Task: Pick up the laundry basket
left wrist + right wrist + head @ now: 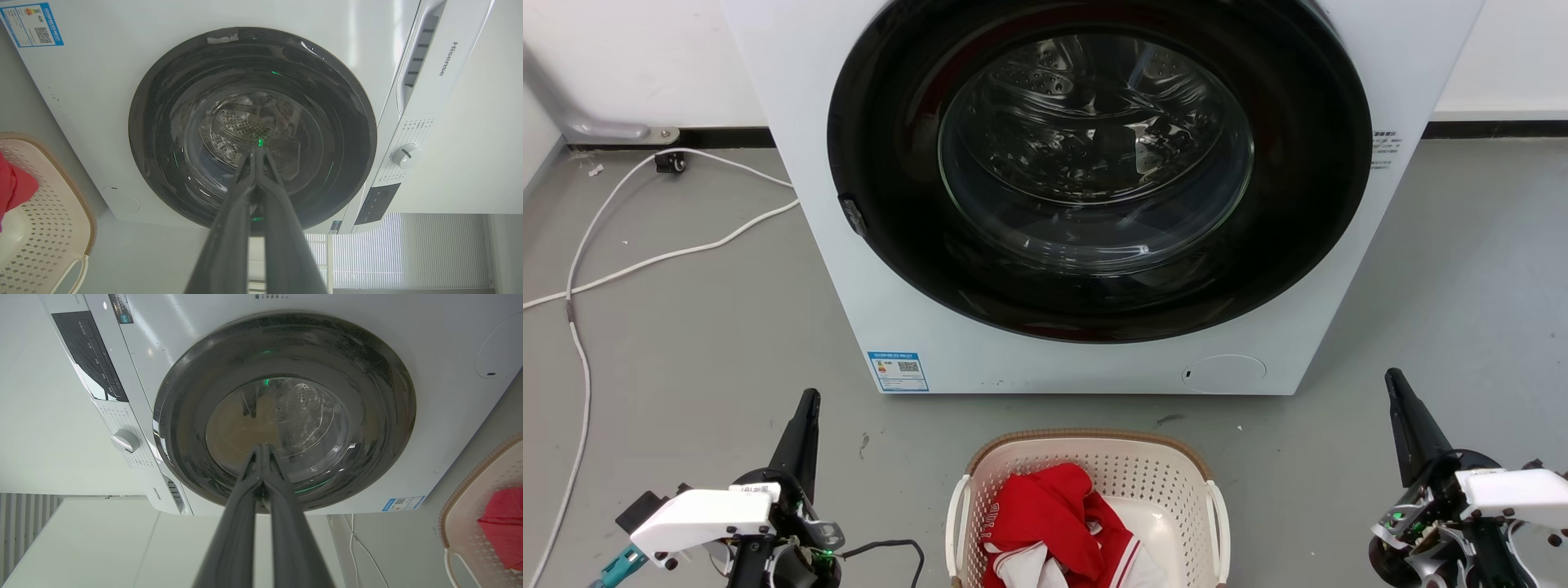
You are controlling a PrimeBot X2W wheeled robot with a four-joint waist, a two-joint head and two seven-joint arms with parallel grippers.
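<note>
The laundry basket (1143,474) is cream with perforated walls, a brown woven-look rim and white side handles. It sits on the floor at the bottom centre of the head view, holding red and white clothes (1054,514). My left gripper (809,396) is at the lower left, well left of the basket, fingers pressed together and empty. My right gripper (1392,376) is at the lower right, shut and empty, well right of the basket. The basket (49,220) shows at the left edge of the left wrist view left of my left gripper (258,150). In the right wrist view the basket (470,506) lies right of my right gripper (263,447).
A white front-loading washer (866,269) with a shut round glass door (1094,155) stands just behind the basket. White cables (645,261) run across the grey floor at the left. A wall with a dark skirting lies behind.
</note>
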